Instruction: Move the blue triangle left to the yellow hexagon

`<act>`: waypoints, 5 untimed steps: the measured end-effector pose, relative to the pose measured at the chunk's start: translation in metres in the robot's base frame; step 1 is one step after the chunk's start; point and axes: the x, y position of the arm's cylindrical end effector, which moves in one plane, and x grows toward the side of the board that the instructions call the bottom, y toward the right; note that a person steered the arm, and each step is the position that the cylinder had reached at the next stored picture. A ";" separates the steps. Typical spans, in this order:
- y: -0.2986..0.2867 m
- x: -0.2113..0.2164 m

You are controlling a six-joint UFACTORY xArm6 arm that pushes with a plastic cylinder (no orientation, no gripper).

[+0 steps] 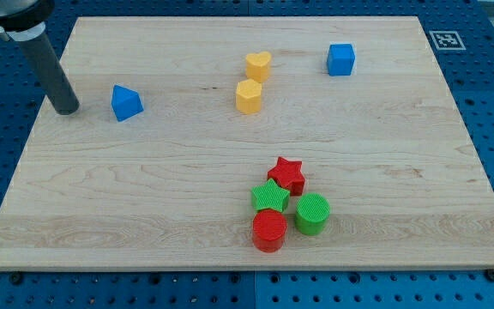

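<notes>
A pale wooden counter (230, 163) with fine horizontal grain filled most of the view under even, soft light. Beneath and around it lay a blue perforated base (487, 103), its holes set in regular rows. A black-and-white square marker (446, 39) sat at the counter's upper right corner.

The blue triangle (127, 103) is seen lying flat near the board's upper left; the yellow hexagon (249, 97) is set well to its right, just below centre-top, upright
</notes>
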 end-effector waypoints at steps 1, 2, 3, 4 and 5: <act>0.000 0.005; 0.010 0.003; 0.028 -0.001; 0.063 -0.002; 0.118 -0.004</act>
